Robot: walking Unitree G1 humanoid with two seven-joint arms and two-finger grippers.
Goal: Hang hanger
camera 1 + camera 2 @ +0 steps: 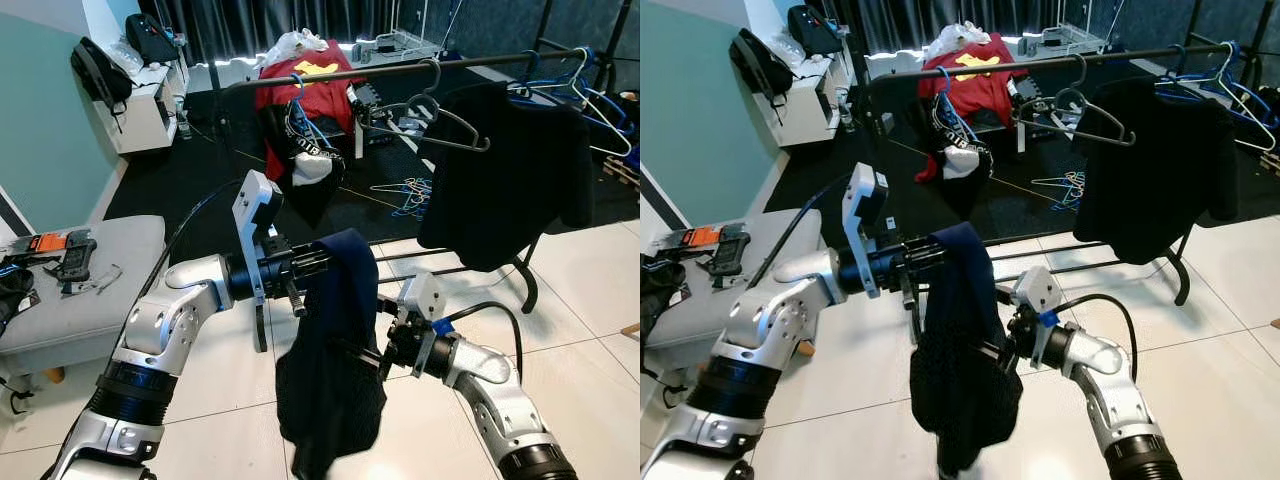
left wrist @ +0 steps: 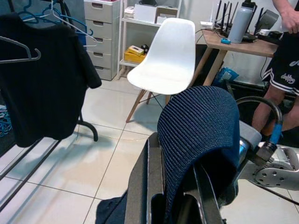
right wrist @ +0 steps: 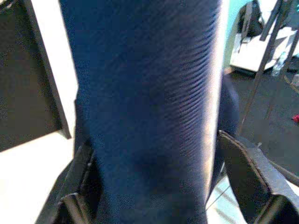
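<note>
Tiled floor (image 1: pixel 590 300), dark carpet beyond. Rail (image 1: pixel 400 70) across the upper frame, carrying a black shirt (image 1: pixel 505 180) at right, empty hangers (image 1: pixel 435 125) mid-rail, and a red shirt (image 1: pixel 315 95) behind. Grey bench (image 1: pixel 110 275) at left, tools on it. Centre frame: navy garment (image 1: pixel 335 360) draped over the left claw (image 1: pixel 310 265), whose fingers are spread beneath the fold. Right claw (image 1: pixel 375 355), lower centre, open around the hanging cloth. White chair (image 2: pixel 168 58) in the left wrist view; a person's legs (image 2: pixel 280 93) at its right edge.
</note>
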